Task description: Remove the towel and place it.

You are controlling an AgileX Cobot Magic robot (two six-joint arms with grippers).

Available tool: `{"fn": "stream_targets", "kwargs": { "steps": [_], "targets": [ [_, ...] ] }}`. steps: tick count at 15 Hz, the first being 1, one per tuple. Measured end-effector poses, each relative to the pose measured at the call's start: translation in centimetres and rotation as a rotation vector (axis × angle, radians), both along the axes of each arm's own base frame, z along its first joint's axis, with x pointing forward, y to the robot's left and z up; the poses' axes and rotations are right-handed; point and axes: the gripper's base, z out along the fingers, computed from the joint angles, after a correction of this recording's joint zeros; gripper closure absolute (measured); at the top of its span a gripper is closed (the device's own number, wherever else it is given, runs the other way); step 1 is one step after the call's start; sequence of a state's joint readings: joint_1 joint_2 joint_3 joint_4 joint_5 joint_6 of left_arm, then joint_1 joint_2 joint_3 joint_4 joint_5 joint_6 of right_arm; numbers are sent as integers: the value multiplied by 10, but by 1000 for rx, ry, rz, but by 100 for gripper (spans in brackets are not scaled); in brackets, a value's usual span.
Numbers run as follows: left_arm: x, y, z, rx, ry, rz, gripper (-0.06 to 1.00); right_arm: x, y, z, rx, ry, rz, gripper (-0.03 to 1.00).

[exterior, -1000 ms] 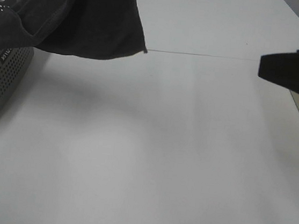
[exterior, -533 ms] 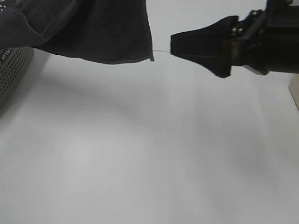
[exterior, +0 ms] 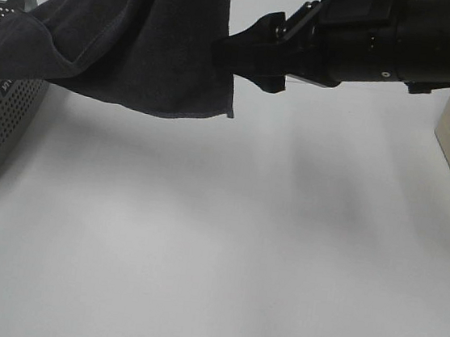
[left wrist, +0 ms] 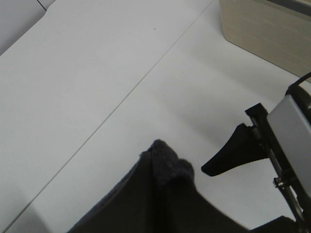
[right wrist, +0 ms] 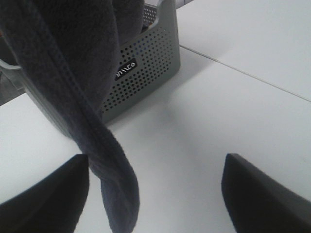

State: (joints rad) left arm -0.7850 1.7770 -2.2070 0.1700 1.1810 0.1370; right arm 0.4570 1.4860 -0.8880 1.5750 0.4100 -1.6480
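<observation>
towel (exterior: 150, 38) lifted, hanging over table (exterior: 241, 243), one end draped on basket (exterior: 4, 111) rim: removal partly done. left gripper above the exterior high frame, jaws together, likely clamped on towel. right gripper (right wrist: 155, 194) jaws apart, straddling hanging edge, not gripping. placing not yet done.

matte black right arm (exterior: 402, 42), tapered black fingers (right wrist: 262, 194), silvery, perhaps metal, plate (left wrist: 291, 126).

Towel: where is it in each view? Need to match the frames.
Exterior high: towel upper left, hanging, trailing over the basket, edge at the right end effector.
Left wrist: dark bunch beside that end effector's finger.
Right wrist: hanging between its fingers, before the basket.
Shared landmark: right end effector.
</observation>
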Motion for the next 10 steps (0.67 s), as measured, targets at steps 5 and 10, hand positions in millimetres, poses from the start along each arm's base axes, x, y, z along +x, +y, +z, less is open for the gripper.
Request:
{"fn": "stream_targets", "kwargs": {
  "steps": [5,10],
  "targets": [
    [1,1,0,8,-11,1,94,-2,31,-15,-5,21,166,26],
    [5,6,2,56,-59,40,94,-3,30,-17,-32,16,178,57]
  ]
}}
